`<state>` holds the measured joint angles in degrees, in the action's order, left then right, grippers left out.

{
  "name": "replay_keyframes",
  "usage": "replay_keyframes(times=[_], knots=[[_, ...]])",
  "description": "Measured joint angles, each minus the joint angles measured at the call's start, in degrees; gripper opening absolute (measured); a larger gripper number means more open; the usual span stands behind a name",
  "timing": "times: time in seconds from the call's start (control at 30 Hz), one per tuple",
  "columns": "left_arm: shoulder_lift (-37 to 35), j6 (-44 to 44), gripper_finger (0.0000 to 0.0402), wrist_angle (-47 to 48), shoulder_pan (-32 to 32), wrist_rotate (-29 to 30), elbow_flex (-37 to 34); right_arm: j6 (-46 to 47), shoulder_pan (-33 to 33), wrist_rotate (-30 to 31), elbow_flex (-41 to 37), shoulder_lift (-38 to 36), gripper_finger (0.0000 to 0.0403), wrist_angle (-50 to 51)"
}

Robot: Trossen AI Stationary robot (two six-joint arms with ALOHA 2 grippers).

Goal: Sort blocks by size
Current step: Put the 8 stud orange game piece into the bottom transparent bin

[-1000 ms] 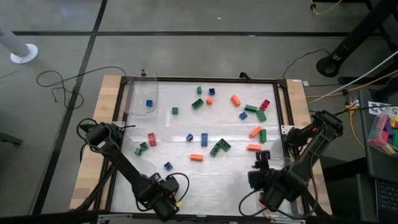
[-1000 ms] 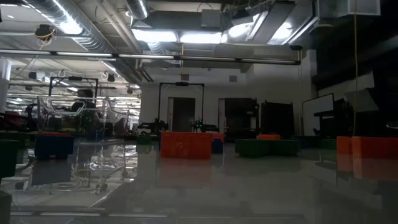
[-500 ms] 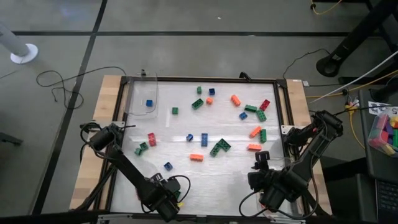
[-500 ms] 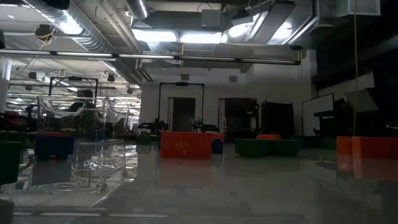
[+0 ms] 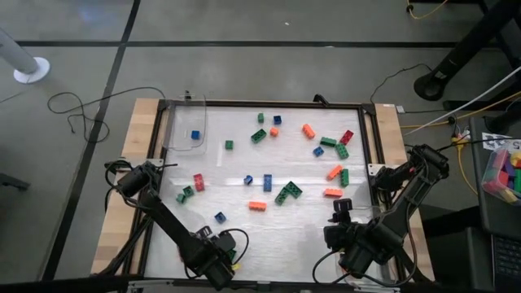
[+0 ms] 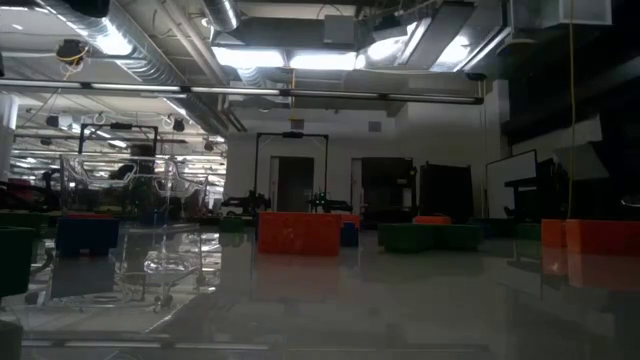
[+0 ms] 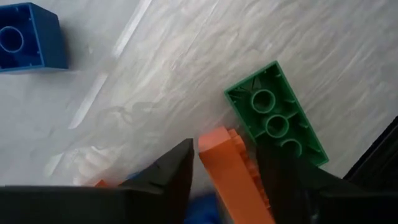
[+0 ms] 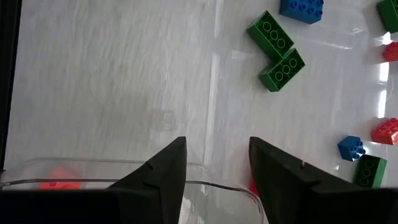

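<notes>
- Many blocks [image 5: 282,192] are scattered over the white table [image 5: 269,236], mostly across its middle and far right part; red, orange, green and blue ones are seen, some tiny and square, some longer.
- Two green blocks [image 8: 277,51] are joined in an L near the table's middle, with a blue block [image 8: 301,9] just beside them in the right wrist view.
- One small blue block [image 5: 194,135] lies alone inside a clear container [image 5: 186,126] at the far left corner.
- An orange block [image 7: 235,177] is seen on its side between the fingers of the left gripper [image 7: 222,180], at the near left edge; the fingers stand narrowly apart with the block in the gap, but whether it is clamped cannot be told.
- A green block [image 7: 276,116] lies studs-down just beside that orange block, apparently touching it, and a blue square block [image 7: 26,38] lies well apart from both.
- The right gripper [image 8: 214,168] is held at the near right edge, its fingers parted with nothing between them, above the rim of a clear tray [image 8: 124,171].
- Something red [image 8: 57,184] is seen through that tray's wall; what it is cannot be told.
- Blocks in the low view are seen only as orange, green and blue shapes across the table.
</notes>
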<state>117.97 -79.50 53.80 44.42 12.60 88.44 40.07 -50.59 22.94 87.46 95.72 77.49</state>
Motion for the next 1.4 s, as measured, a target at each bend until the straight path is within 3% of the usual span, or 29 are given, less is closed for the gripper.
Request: replay_keyframes(times=[0.3, 0.57, 0.87, 1.1, 1.4], knots=[[-0.1, 0.0, 0.0056, -0.2, -0.7, 0.2, 0.1, 0.0, 0.0, 0.0, 0.0, 0.0, 0.0172, 0.0], [0.0, 2.4, 0.0025, 0.1, -1.8, -0.2, 0.0, 0.0, 0.0, 0.0, 0.0, 0.0, 0.0172, 0.0], [0.0, 9.4, 0.0056, 0.0, -4.2, -3.4, 0.0, 0.0, 0.0, 0.0, 0.0, 0.0, 0.0172, 0.0], [0.0, 13.9, 0.0116, -0.1, -6.7, -4.9, 0.0, 0.0, 0.0, 0.0, 0.0, 0.0, 0.0172, 0.0], [-0.3, 17.2, 0.018, 0.0, -10.0, -27.5, 0.0, 0.0, 0.0, 0.0, 0.0, 0.0, 0.0172, 0.0]])
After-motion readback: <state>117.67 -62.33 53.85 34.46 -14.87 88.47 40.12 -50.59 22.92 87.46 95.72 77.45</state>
